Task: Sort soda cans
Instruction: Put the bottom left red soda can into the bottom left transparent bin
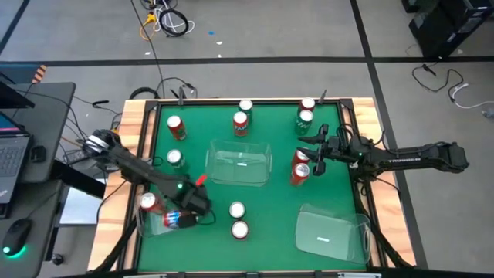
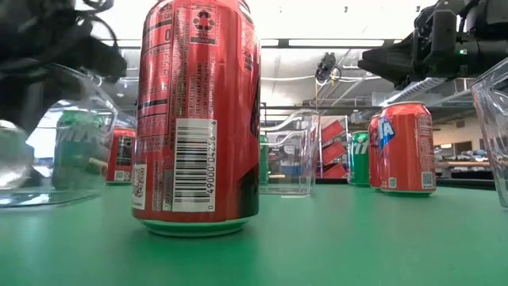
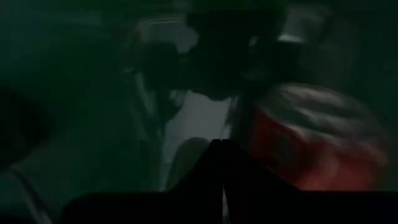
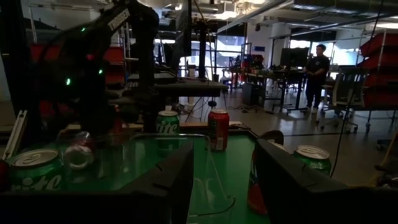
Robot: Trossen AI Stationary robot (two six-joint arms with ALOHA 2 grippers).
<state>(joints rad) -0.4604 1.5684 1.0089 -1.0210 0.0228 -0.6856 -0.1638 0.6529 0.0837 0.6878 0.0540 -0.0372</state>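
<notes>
Left gripper [image 1: 187, 218] fingers closed together, empty, inside clear bin [image 1: 154, 228] beside red can [image 1: 171, 219]. Right gripper [image 1: 315, 157] half-spread, held above red cans [image 1: 299, 167], clear of them. Other cans [image 1: 240, 122] scattered between claws.

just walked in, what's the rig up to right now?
It is sorting red and green soda cans on the green table. The left end effector, shut, is down at the clear plastic bin at the table's front left corner, which holds two red cans. The right end effector hangs over an upright red can right of the centre bin. The third bin, front right, holds no cans.
</notes>
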